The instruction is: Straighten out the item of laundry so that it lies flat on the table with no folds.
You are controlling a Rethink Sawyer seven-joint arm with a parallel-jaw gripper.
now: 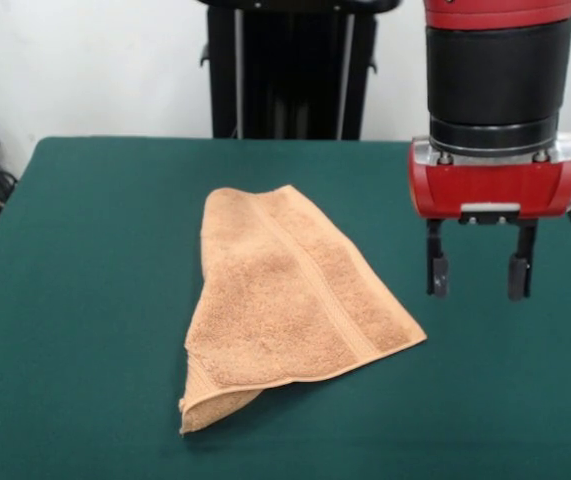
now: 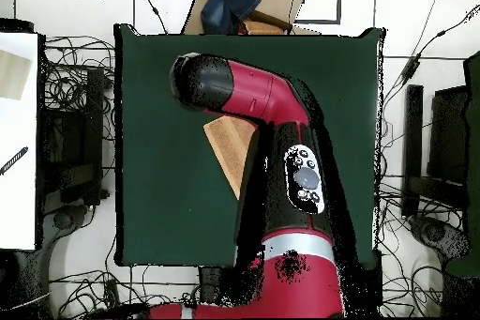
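The towel (image 1: 290,300) lies near the middle of the green tabletop (image 1: 85,300), folded over on itself into a rough triangle, its band stripe running along the upper layer. A lower layer peeks out at the near corner. The tool (image 1: 480,268) hangs above the tabletop, well apart from the towel, fingers (image 1: 437,268) spread and empty. From overhead, the arm (image 2: 281,147) hides most of the towel (image 2: 228,143).

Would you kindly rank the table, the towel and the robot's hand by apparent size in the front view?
1. Table, by far the largest.
2. Towel.
3. Hand, open and empty; it may be nearer the camera, so its place is unsure.
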